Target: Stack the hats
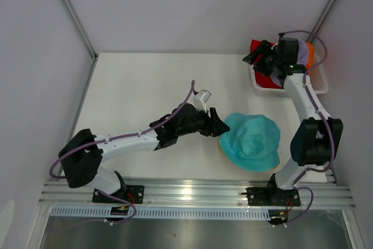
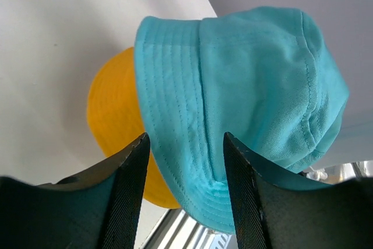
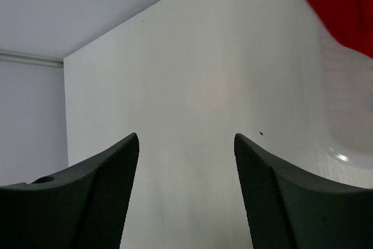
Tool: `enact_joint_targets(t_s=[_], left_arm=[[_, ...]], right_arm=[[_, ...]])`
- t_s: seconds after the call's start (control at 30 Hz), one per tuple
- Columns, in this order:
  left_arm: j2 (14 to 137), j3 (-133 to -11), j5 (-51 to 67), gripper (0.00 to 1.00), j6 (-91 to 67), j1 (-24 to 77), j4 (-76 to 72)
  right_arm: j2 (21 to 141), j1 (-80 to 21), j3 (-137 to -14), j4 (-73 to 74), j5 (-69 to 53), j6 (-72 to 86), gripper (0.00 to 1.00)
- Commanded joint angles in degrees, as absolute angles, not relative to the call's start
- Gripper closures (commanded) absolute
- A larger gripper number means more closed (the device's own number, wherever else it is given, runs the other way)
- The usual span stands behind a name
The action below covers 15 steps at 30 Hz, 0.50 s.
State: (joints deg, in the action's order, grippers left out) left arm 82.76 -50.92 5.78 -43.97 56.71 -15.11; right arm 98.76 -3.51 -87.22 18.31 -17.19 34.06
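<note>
A teal hat (image 1: 252, 141) lies on top of a yellow hat (image 1: 221, 147) on the table's near right; only a sliver of the yellow brim shows from above. My left gripper (image 1: 220, 126) is open at the teal hat's left edge. In the left wrist view the teal hat's (image 2: 245, 80) brim hangs between the spread jaws of that gripper (image 2: 185, 138) unclamped, with the yellow hat (image 2: 113, 115) under it. My right gripper (image 1: 255, 56) is open over the back right corner, by a red hat (image 1: 258, 46), a lavender hat (image 1: 302, 48) and an orange hat (image 1: 310, 55).
A white mesh basket (image 1: 319, 84) at the back right holds the red, lavender and orange hats. In the right wrist view the open gripper (image 3: 185, 138) frames bare white table, with the red hat (image 3: 344, 4) and the basket's rim (image 3: 349, 150) at the right. Walls close in behind.
</note>
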Motion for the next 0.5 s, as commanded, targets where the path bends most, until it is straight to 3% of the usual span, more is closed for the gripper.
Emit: enact_joint_targets(t_s=[0.0, 0.13, 0.17, 0.2, 0.3, 0.47], left_arm=[[86.55, -54.57, 11.68, 0.43, -44.03, 56.78, -18.28], [90.78, -57.39, 15.20, 0.48, -45.52, 56.95, -18.54], [91.23, -58.00, 15.47, 0.55, -46.31, 57.13, -18.54], [91.58, -58.09, 15.03, 0.71, -46.67, 57.22, -18.54], [91.32, -58.10, 9.42, 0.99, -49.56, 57.48, -15.83], [88.17, -55.46, 3.44, 0.99, -51.41, 57.39, -16.17]], right_arm=[[88.35, 1.73, -86.15, 24.08, -16.61, 31.72, 0.30], [77.37, 7.99, -78.15, 26.53, -17.67, 31.99, 0.25], [75.34, 8.96, -75.00, 28.28, -17.49, 31.73, 0.24], [71.23, 9.75, -73.32, 28.91, -17.66, 31.47, 0.23], [66.28, 12.39, -68.40, 31.90, -18.28, 29.63, 0.19], [60.65, 14.15, -63.55, 36.64, -20.56, 27.43, 0.17]])
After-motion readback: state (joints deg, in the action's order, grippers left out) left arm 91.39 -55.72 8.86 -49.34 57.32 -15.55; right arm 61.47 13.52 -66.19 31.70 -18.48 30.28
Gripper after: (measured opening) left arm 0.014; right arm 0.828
